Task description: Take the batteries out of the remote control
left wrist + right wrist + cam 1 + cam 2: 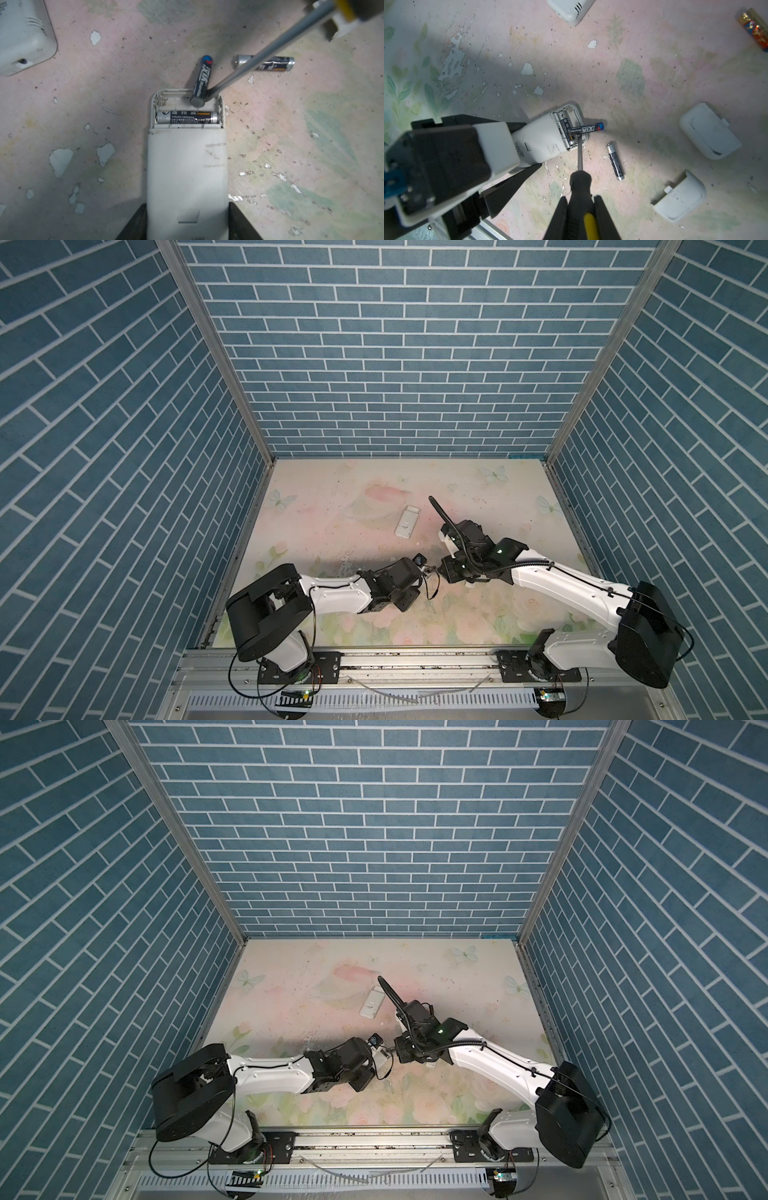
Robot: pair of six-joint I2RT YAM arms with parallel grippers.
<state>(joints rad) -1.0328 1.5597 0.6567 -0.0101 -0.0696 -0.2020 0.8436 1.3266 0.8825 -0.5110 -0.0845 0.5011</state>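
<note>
1. Between the right fingers (pixel 604 216) sits the black-&-yellow handle of a screwdriver (pixel 580 182), clamped tight. Its shaft slants down into the open bay, tip touching the lifted cell (pixel 201 81), seemingly from beneath.
2. Around the remote (pixel 187 170), the left fingers (pixel 138 228) are closed on both long sides, holding it back-up over the tabletop (pixel 83 104), bay end pointing away from the wrist.
3. That lifted cell is levered up at its bay end, w/ its other end out past the remote's end rim.
4. Next slot: the seated cell (pixel 187 117) lies flat btwn its contacts.
5. Further out, the loose cell (pixel 276 64) lies on the tabletop near the remote, not touching it. A copper-coloured cell (pixel 756 29) lies well apart.
6. Handling, my guess: cells are light, rigid, smooth & round, so they roll & can squirt out of a pinch. Best hold is across mid-body, or on the lifted cell's free end.
7. Seated cell is prob spring-held, so it needs prying up at one end before any grab.
8. Remote shell looks like thin hard plastic: stiff, easily scuffed, so lever gently.
9. Two white cover plates (pixel 710 131) lie off to one side.
</note>
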